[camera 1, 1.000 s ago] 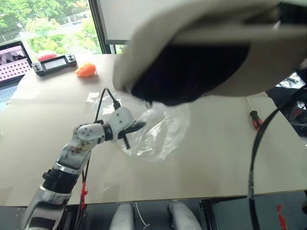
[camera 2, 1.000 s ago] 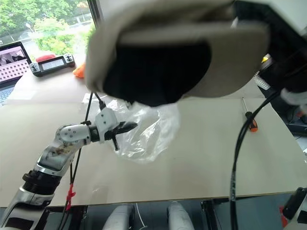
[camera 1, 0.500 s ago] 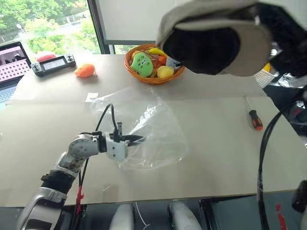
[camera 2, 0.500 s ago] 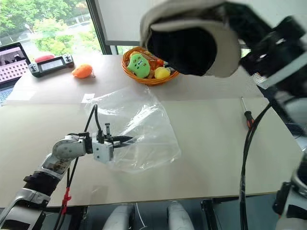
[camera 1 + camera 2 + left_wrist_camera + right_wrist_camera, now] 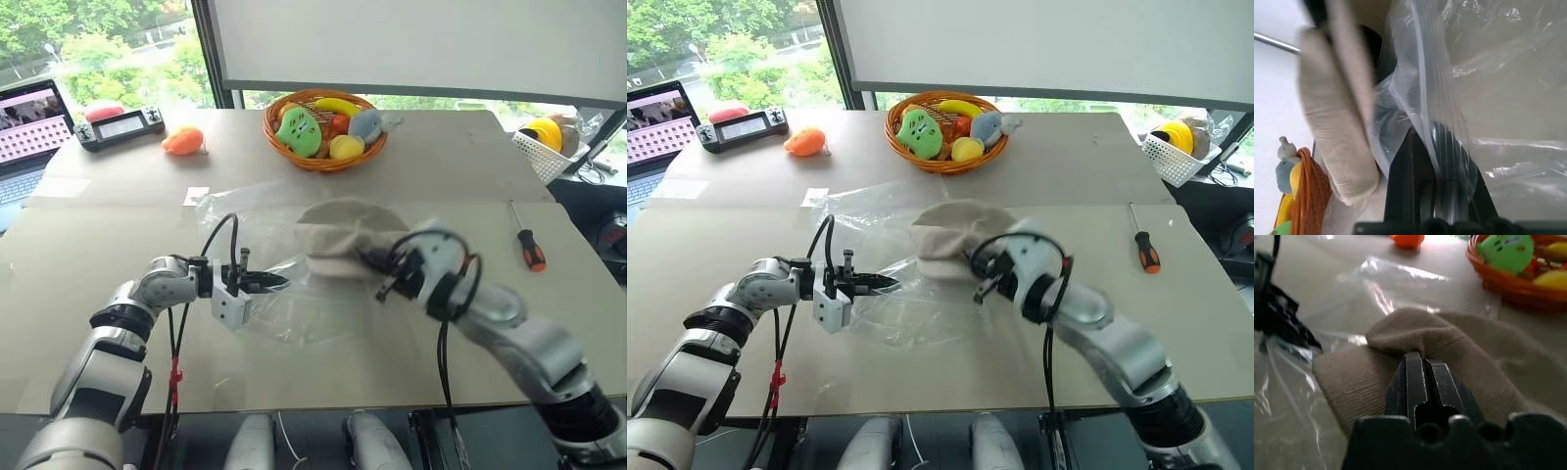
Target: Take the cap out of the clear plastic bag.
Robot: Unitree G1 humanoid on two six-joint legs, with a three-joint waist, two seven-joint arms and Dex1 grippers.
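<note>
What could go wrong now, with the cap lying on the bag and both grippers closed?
1. The cap rests on the clear plastic bag, and the left gripper pinches that bag. Pulling the bag may drag the cap along.
2. The right gripper is shut on the cap's fabric. Lifting it without opening would carry the cap up again.
3. A wide sweep might knock the fruit basket behind.

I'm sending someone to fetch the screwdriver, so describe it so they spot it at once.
On the beige table, look toward its right edge, right of the soft beige fabric cap. The small screwdriver lies there alone; its orange and black handle and thin metal shaft set it apart.
</note>
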